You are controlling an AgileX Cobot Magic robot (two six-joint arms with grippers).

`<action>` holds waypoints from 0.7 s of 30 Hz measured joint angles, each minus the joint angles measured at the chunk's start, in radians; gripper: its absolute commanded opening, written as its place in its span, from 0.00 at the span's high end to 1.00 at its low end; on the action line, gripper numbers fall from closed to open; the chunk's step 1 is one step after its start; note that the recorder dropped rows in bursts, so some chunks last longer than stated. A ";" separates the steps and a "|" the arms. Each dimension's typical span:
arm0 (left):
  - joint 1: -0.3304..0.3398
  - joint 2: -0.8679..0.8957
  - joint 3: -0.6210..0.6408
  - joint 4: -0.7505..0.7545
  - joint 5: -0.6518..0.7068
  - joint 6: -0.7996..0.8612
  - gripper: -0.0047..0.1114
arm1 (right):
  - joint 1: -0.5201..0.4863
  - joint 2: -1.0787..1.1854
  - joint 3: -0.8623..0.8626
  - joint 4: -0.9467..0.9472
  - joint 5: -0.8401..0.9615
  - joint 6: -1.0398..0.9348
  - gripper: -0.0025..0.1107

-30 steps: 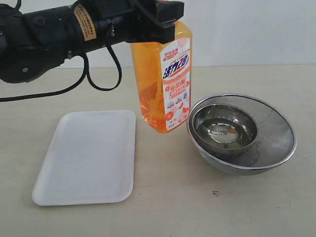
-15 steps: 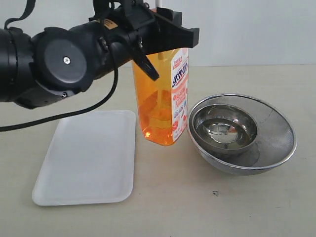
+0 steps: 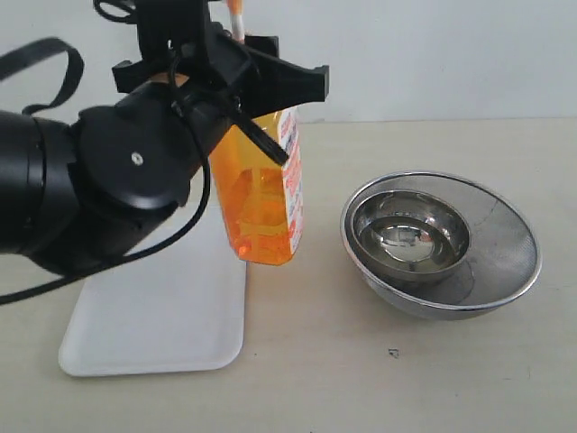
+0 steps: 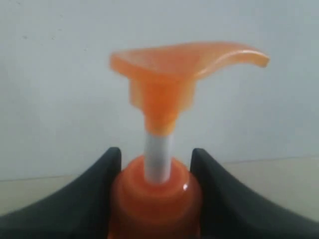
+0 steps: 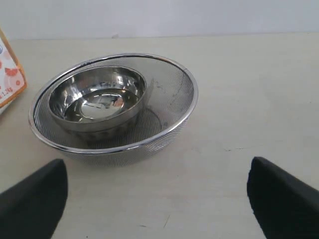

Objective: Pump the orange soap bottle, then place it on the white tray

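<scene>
White tray [image 3: 144,316] lies flat on the table [image 3: 433,379] at far left. Left gripper [image 4: 156,167] is clamped on the neck of the orange soap bottle [image 3: 261,207], one finger on either side below the pump head. The bottle is near upright, base at the tray's right edge; contact there cannot be told. To its right, a steel bowl [image 3: 410,236] sits nested inside a mesh bowl [image 3: 509,244]. Right gripper [image 5: 157,206] is spread wide, empty, near the bowls.

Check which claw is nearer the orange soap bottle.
Left. The left claw grips the orange soap bottle at its neck; the right claw is open, apart from it, facing the steel bowls.
</scene>
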 measured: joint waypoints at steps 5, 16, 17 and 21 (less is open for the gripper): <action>-0.038 0.022 0.042 0.020 -0.111 -0.054 0.92 | 0.000 0.000 0.000 0.000 0.000 0.000 0.20; -0.052 0.081 0.042 0.043 -0.125 -0.185 0.92 | 0.000 0.000 0.000 0.000 0.000 0.000 0.20; -0.052 0.081 0.042 0.043 -0.125 -0.186 0.92 | 0.000 0.000 0.000 0.000 0.000 0.000 0.20; -0.054 0.081 0.042 0.049 -0.139 -0.198 0.92 | 0.000 0.000 0.000 0.000 0.000 0.000 0.20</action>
